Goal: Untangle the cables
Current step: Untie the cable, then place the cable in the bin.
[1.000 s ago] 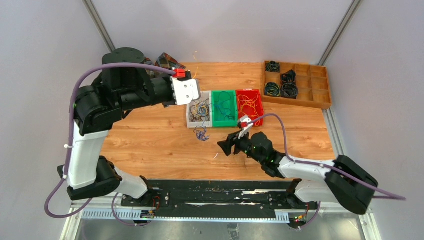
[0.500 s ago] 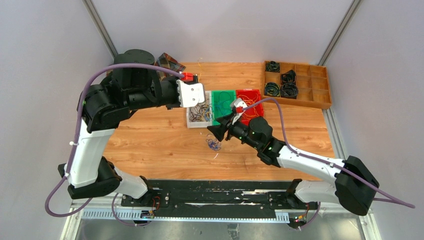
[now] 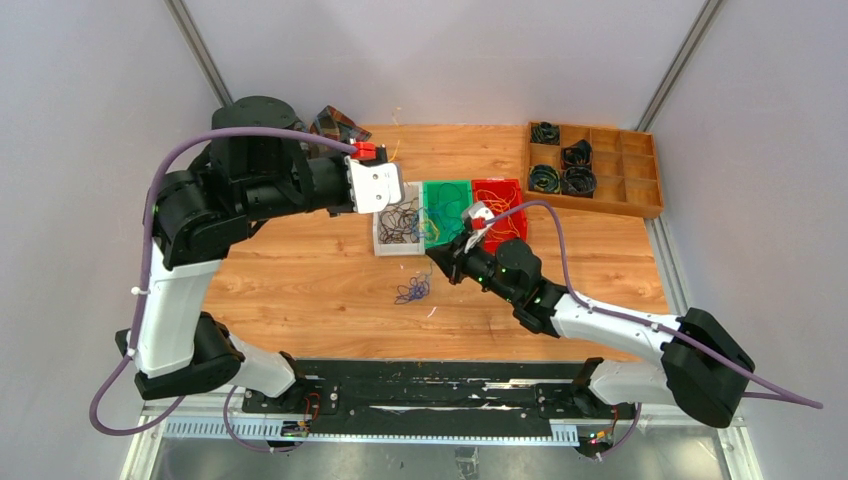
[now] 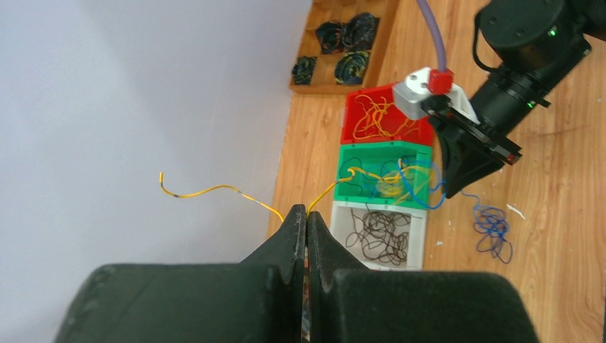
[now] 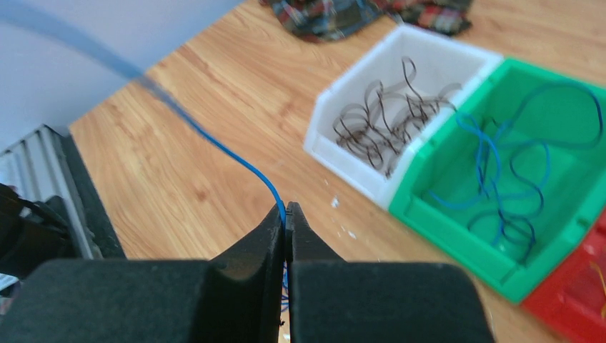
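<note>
My left gripper is shut on a thin yellow cable. It is held raised beside the bins. One end of that cable hangs free; the other runs into a yellow and blue tangle over the green bin. My right gripper is shut on a blue cable at the green bin's near corner. A small blue bundle lies loose on the table below it. Dark brown cables fill the white bin. Orange ones lie in the red bin.
A wooden compartment tray with thick black coiled cords sits at the far right. A plaid cloth lies at the table's far edge, behind the left arm. Grey walls close in on both sides.
My right gripper was open a second ago; it has moved up-left to the green bin and shut on the blue cable. The loose blue bundle has shifted toward the front. The left arm swayed slightly.
</note>
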Action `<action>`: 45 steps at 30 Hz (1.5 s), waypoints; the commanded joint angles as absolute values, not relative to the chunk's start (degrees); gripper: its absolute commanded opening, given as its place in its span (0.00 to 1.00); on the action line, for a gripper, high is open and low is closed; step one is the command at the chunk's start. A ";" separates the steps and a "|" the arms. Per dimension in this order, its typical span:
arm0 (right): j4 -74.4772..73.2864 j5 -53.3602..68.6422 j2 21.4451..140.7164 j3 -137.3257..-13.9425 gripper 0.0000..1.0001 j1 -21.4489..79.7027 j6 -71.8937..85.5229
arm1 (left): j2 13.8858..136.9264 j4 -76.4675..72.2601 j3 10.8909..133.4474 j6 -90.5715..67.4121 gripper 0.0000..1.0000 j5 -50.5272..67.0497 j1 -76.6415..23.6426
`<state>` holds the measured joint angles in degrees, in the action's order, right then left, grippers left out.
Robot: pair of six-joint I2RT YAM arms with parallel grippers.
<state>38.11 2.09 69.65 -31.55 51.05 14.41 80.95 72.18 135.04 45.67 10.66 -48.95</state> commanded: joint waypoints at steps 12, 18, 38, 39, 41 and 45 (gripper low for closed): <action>35.44 -7.67 68.20 -19.11 0.01 51.67 17.94 | 79.41 58.78 138.17 48.17 0.00 1.99 -49.48; 31.92 -3.76 64.92 -22.52 0.42 51.68 16.42 | 76.76 58.79 131.90 46.76 0.00 5.97 -49.48; 14.19 13.01 54.28 -54.55 0.76 51.66 3.75 | 67.62 60.42 109.36 38.44 0.00 20.89 -49.48; 14.66 14.22 54.92 -55.98 0.76 51.68 3.57 | 67.71 60.46 109.12 37.89 0.00 21.70 -49.48; 15.45 16.38 56.29 -57.61 0.76 51.68 3.49 | 67.97 60.42 108.82 36.82 0.00 22.80 -49.48; 15.79 21.42 58.78 -59.31 0.75 51.68 2.90 | 68.53 60.39 108.72 35.55 0.00 24.50 -49.48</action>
<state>15.44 14.72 56.66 -57.12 51.05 4.58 68.53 60.55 108.81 38.41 20.67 -48.97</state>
